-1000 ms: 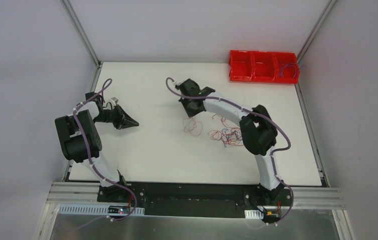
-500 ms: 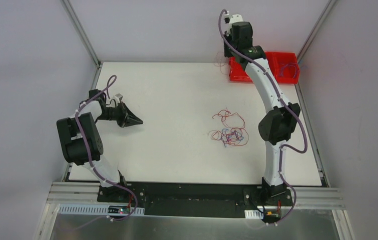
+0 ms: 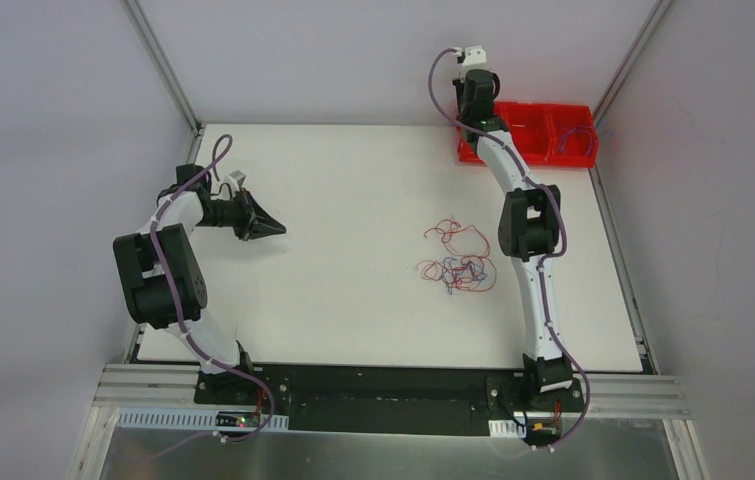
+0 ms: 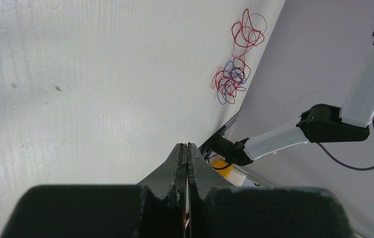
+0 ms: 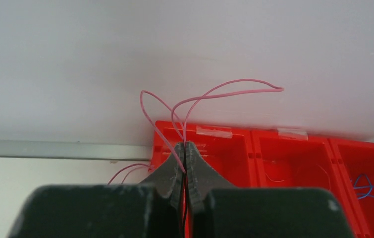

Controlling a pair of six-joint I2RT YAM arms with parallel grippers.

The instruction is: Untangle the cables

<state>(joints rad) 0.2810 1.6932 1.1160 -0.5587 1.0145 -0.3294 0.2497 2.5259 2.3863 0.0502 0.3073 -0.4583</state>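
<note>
Top view: L pincer [image 3: 275,231] over the left part of the table [image 3: 333,310], tips pressed together, nothing seen in it, well apart from the tangle [image 3: 458,268]. The tangle lies on the table right of centre, mostly red w/ some blue, one looser red loop on its far side. R arm [image 3: 525,215] is stretched to the far edge, its end by the left end of the red bin [image 3: 543,135] in the far right corner; can't make out its tips from here. Blue wires [image 3: 579,138] in the bin's right compartment.

L wrist: fingers flush together above bare table. The tangle is far off near the table edge, R arm beyond it.

R wrist: R pincer [image 5: 185,147] clamped on a pink wire [image 5: 224,90]. The wire loops up above the tips against the wall [image 5: 76,59]; more strands hang low, left of the fingers. The bin's left compartment sits just behind the tips. Thin strand in the mid compartment, blue wires in the right one.
</note>
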